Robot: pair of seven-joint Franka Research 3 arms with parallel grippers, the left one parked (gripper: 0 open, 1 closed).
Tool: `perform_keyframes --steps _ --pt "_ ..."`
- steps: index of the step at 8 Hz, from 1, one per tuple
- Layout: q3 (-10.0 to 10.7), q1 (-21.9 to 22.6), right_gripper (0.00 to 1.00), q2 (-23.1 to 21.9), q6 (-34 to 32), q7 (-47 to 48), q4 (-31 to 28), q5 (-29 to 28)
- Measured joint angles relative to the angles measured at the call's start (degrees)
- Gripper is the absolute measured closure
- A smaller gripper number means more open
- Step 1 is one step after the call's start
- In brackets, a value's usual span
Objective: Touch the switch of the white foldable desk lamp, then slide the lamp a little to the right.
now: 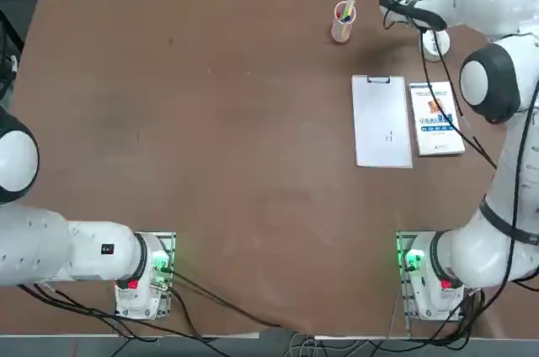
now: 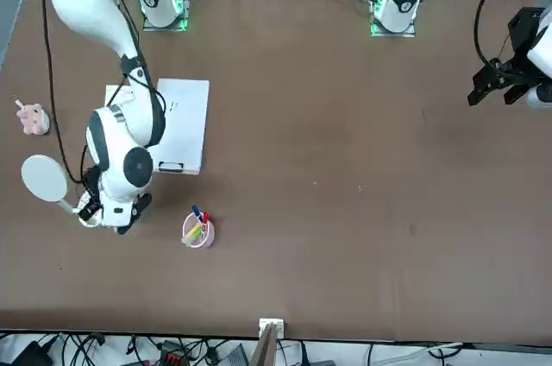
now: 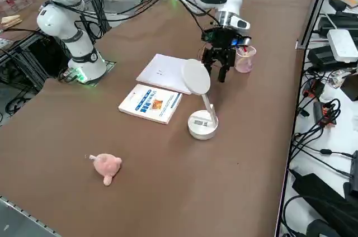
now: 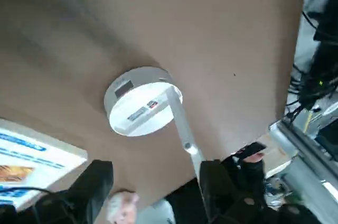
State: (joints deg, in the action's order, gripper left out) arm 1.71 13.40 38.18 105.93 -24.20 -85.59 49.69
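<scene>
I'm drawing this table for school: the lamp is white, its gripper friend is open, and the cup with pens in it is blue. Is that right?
Not quite: the cup is pink, as the right side view shows. The lamp is white and the right gripper is open.

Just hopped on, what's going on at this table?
The right gripper is open and hovers beside the white desk lamp, on the pen cup's side of it, holding nothing. The lamp stands upright on its round base. Nearby lie the clipboard and a white book, with the pink pen cup close to the gripper. A small pink toy sits further off.
</scene>
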Motion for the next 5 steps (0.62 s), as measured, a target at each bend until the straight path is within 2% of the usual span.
perform_keyframes --steps 3,5 --pt "0.02 -0.02 0.0 3.67 0.0 -4.15 0.01 9.65" --pt "0.05 -0.06 0.0 4.29 0.0 -5.37 0.04 12.59"
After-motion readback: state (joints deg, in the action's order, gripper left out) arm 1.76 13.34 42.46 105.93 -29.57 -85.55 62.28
